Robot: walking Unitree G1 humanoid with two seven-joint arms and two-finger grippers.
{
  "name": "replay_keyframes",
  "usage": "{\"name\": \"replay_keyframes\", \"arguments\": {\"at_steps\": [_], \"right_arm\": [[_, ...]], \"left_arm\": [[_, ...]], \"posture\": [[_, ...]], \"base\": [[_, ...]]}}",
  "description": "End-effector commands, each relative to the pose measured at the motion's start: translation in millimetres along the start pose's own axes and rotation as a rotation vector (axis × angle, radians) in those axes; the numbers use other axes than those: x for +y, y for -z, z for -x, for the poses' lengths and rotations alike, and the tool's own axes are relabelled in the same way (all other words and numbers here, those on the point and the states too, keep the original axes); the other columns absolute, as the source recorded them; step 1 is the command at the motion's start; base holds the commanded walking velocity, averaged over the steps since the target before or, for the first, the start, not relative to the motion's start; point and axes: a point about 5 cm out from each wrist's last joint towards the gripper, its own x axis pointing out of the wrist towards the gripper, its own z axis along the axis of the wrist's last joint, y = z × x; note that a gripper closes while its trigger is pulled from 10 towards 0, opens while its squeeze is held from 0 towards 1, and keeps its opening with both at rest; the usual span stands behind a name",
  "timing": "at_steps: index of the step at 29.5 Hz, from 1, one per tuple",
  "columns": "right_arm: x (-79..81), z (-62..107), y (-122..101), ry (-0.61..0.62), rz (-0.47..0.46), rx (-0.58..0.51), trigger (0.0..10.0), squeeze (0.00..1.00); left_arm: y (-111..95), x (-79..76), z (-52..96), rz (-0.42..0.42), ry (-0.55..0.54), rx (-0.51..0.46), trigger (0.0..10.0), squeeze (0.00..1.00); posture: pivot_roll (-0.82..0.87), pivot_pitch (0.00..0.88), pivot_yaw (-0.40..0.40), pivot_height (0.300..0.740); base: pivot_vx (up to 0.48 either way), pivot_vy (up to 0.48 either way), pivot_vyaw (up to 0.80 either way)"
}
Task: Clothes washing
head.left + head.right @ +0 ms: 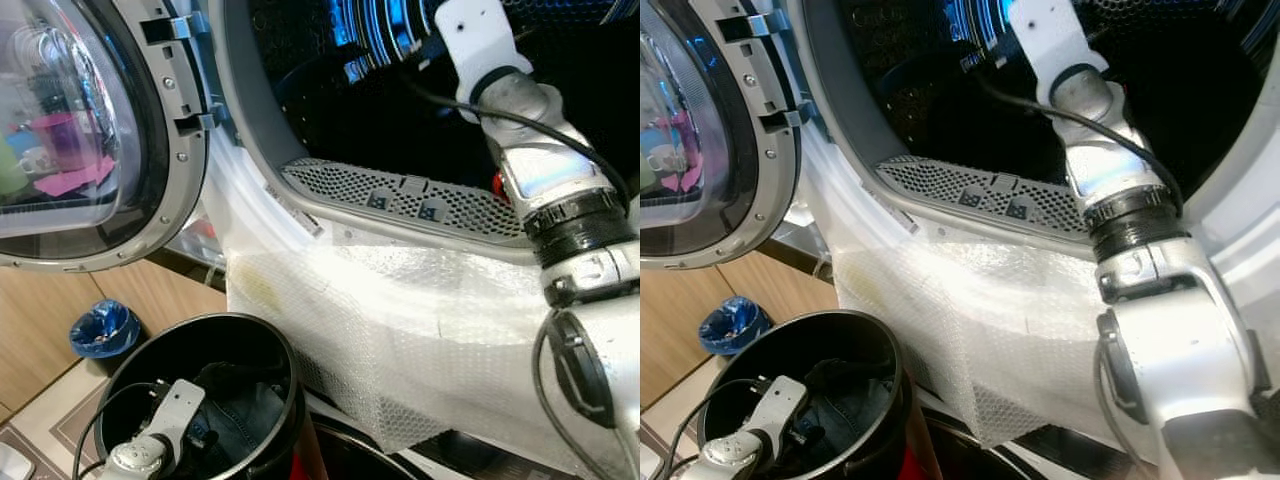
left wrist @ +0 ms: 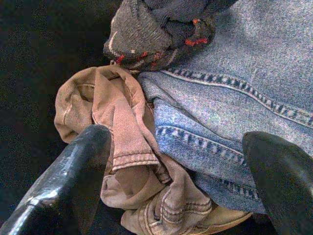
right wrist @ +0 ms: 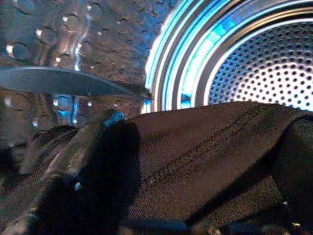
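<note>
My left gripper (image 2: 176,181) hangs open inside the black laundry bin (image 1: 200,325), just above the clothes. Blue jeans (image 2: 234,98) and a tan garment (image 2: 122,142) lie between its fingers (image 2: 68,181), with a dark sock-like piece (image 2: 156,29) beyond them. My right arm (image 1: 550,180) reaches through the washer's opening (image 1: 330,90) into the drum (image 3: 254,63). There the right gripper (image 3: 205,142) is shut on a dark garment (image 3: 195,166) that drapes across its fingers.
The round washer door (image 1: 70,130) stands open at the left. Bubble wrap (image 1: 400,320) hangs over the washer's front below the perforated lint grille (image 1: 400,195). A small bin with a blue bag (image 1: 103,330) stands on the light floor at the left.
</note>
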Motion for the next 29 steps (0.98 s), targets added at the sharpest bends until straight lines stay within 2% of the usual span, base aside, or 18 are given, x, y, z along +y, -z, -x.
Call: {"name": "replay_keyframes", "arguments": {"at_steps": [1,4,6,8,9,15,16,17,18,20,25,29], "right_arm": [[-0.8,2.9,-2.8,-0.017,-0.029,-0.008,10.0,0.0],[-2.9,11.9,1.7,-0.045,-0.048,-0.01,10.0,0.0],[-6.5,25.6,8.3,-0.069,-0.035,-0.009,10.0,0.0],[-7.0,29.2,12.5,-0.075,-0.029,0.006,10.0,0.0],[-7.7,36.8,21.1,-0.088,-0.011,0.029,10.0,0.0],[-7.6,56.3,32.1,-0.139,0.013,0.028,10.0,0.0],[-8.8,61.8,29.6,-0.159,-0.032,-0.002,10.0,0.0],[-8.8,61.8,29.6,-0.159,-0.032,-0.002,10.0,0.0],[-14.7,71.3,26.9,-0.167,-0.108,-0.033,10.0,0.0],[-17.7,77.3,27.1,-0.168,-0.137,-0.04,10.0,0.0],[-20.5,94.3,46.6,-0.201,-0.064,0.038,10.0,0.0],[-20.2,105.5,52.5,-0.239,-0.024,0.058,10.0,0.0]], "left_arm": [[50.0,-40.0,5.2,0.051,0.093,0.185,10.0,0.0],[49.5,-41.0,4.9,0.049,0.098,0.186,10.0,0.0],[49.0,-42.6,4.5,0.048,0.106,0.186,10.0,0.0],[49.0,-42.9,4.5,0.048,0.109,0.187,10.0,0.0],[49.1,-43.2,4.5,0.049,0.111,0.187,10.0,0.0],[50.9,-43.1,5.3,0.052,0.11,0.189,10.0,0.0],[51.8,-43.2,5.6,0.053,0.11,0.191,10.0,0.0],[51.8,-43.2,5.6,0.053,0.11,0.191,10.0,0.0],[53.4,-43.3,6.2,0.053,0.109,0.195,10.0,0.0],[53.8,-43.4,6.3,0.053,0.109,0.197,10.0,0.0],[54.2,-43.2,6.5,0.056,0.107,0.197,10.0,0.0],[54.6,-42.4,6.7,0.056,0.106,0.198,10.0,0.0]], "posture": [[-0.02,0.048,-0.05,0.74],[-0.04,0.049,-0.045,0.74],[-0.05,0.051,-0.047,0.74],[-0.05,0.051,-0.047,0.74],[-0.04,0.054,-0.049,0.74],[-0.04,0.06,-0.047,0.74],[-0.05,0.064,-0.045,0.74],[-0.05,0.064,-0.045,0.74],[-0.05,0.067,-0.045,0.74],[-0.05,0.067,-0.045,0.74],[-0.05,0.069,-0.045,0.74],[-0.05,0.07,-0.042,0.74]], "base": [[0.0,0.0,0.0],[0.0,0.0,0.0],[0.0,0.0,0.0],[0.0,0.0,0.0],[0.0,0.0,0.0],[0.0,0.0,0.0],[0.0,0.0,0.0],[0.0,0.0,0.0],[0.0,0.0,0.0],[0.0,0.0,0.0],[0.0,0.0,0.0],[0.0,0.0,0.0]]}}
